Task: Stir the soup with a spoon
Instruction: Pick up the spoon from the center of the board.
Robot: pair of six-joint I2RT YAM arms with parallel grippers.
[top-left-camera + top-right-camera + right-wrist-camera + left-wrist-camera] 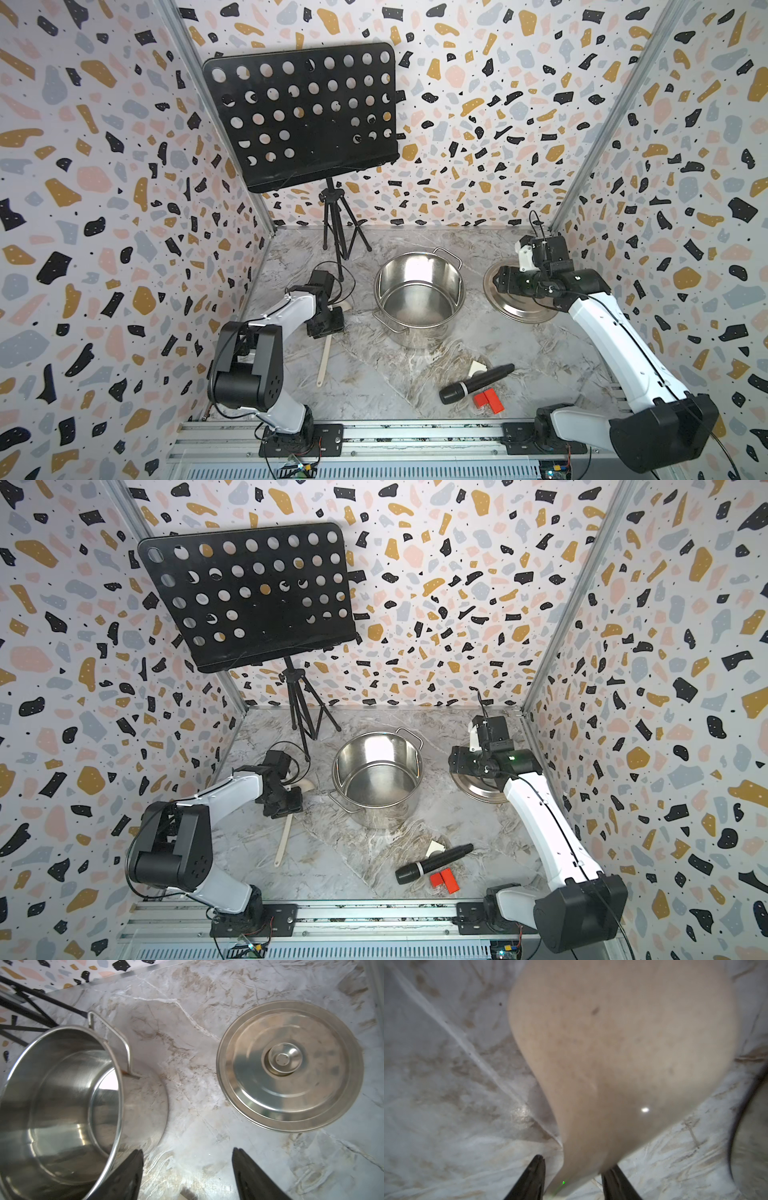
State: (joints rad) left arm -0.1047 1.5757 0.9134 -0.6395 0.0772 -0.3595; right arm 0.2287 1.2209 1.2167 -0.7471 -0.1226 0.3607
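Note:
The cream-white spoon (pixel 325 361) lies on the marble table, left of the steel pot (pixel 451 274), with its bowl toward the back. My left gripper (pixel 326 328) is down over its neck. In the left wrist view the bowl (pixel 623 1043) fills the frame and the neck runs between my fingers (pixel 576 1162); one fingertip (pixel 537 1167) stands a little apart from it. The pot's inside (pixel 62 1105) shows bare steel; soup is not in view. My right gripper (pixel 188 1152) hangs open and empty above the table, between pot and lid.
The pot's lid (pixel 519 311) lies flat at the right, under my right wrist. A black microphone (pixel 478 382), a red block (pixel 488 401) and a small white piece (pixel 478 368) lie near the front. A black music stand (pixel 303 116) on a tripod (pixel 340 232) stands at the back left.

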